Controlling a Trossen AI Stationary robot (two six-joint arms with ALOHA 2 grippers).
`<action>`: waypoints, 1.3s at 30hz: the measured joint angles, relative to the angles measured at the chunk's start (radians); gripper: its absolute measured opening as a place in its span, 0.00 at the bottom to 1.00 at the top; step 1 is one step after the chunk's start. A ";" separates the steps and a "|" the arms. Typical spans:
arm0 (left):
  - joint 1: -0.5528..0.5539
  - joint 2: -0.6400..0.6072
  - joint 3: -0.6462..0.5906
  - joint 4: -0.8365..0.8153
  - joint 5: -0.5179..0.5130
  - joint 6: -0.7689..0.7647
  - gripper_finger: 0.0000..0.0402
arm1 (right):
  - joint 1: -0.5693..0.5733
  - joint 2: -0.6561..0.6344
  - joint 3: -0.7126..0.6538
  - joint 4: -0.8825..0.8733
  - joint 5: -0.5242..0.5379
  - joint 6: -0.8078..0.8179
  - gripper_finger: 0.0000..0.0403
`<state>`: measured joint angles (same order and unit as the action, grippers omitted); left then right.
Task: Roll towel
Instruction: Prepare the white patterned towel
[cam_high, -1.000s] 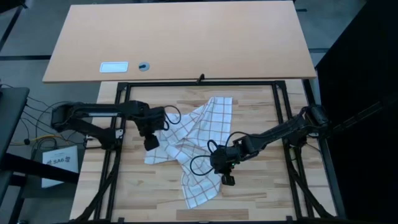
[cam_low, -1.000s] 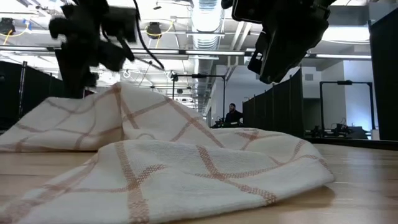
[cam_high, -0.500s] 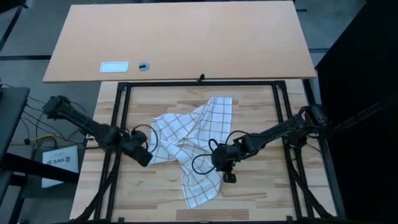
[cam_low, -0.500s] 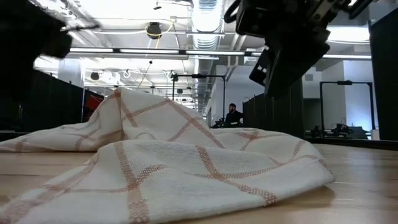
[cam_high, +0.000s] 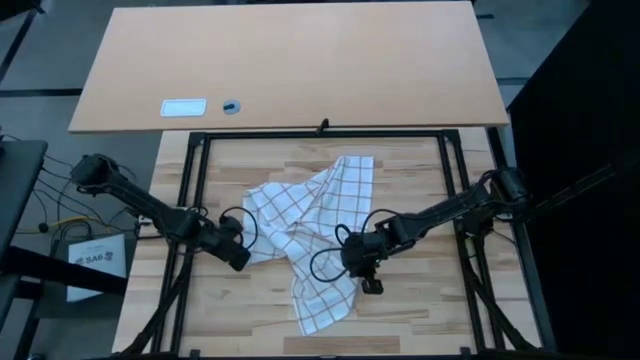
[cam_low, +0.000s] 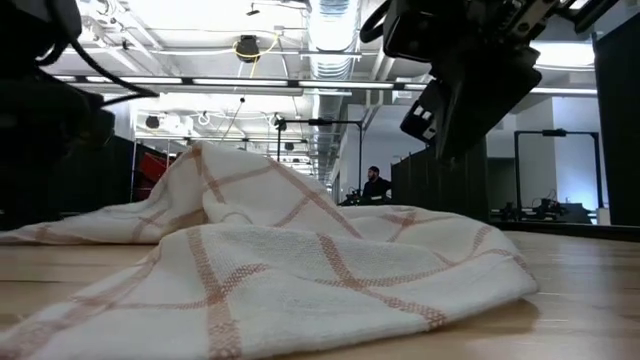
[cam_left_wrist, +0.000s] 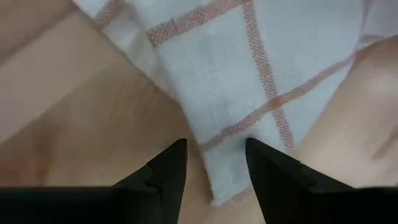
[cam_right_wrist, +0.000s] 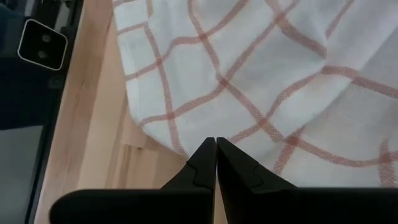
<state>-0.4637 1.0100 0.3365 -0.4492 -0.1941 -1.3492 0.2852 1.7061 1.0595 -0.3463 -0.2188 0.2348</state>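
We are working on a towel (cam_high: 310, 240) lying crumpled mid-table, not yet rolled. We are holding our left gripper (cam_left_wrist: 214, 163) low at its left corner, fingers spread astride the hem, ready to pinch it. Our right gripper (cam_right_wrist: 216, 155) is hovering over the towel's right edge with fingers pressed together, holding nothing, likely waiting to help.

Two slim black jointed arms with looping black cables; left end effector (cam_left_wrist: 211, 171) and right end effector (cam_right_wrist: 216, 163) with tapered matte-black fingers.
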 joint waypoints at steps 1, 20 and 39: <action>0.000 -0.001 -0.010 0.049 -0.001 0.009 0.37 | 0.000 0.000 0.000 -0.004 0.000 0.000 0.00; -0.013 -0.003 0.002 0.200 0.061 0.043 0.01 | -0.034 0.000 0.001 -0.058 -0.002 0.001 0.00; -0.024 0.006 0.002 0.148 0.133 -0.038 0.24 | -0.032 0.000 0.001 -0.068 -0.001 0.002 0.00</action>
<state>-0.4877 1.0164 0.3389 -0.3016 -0.0608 -1.3872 0.2535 1.7061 1.0603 -0.4141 -0.2199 0.2371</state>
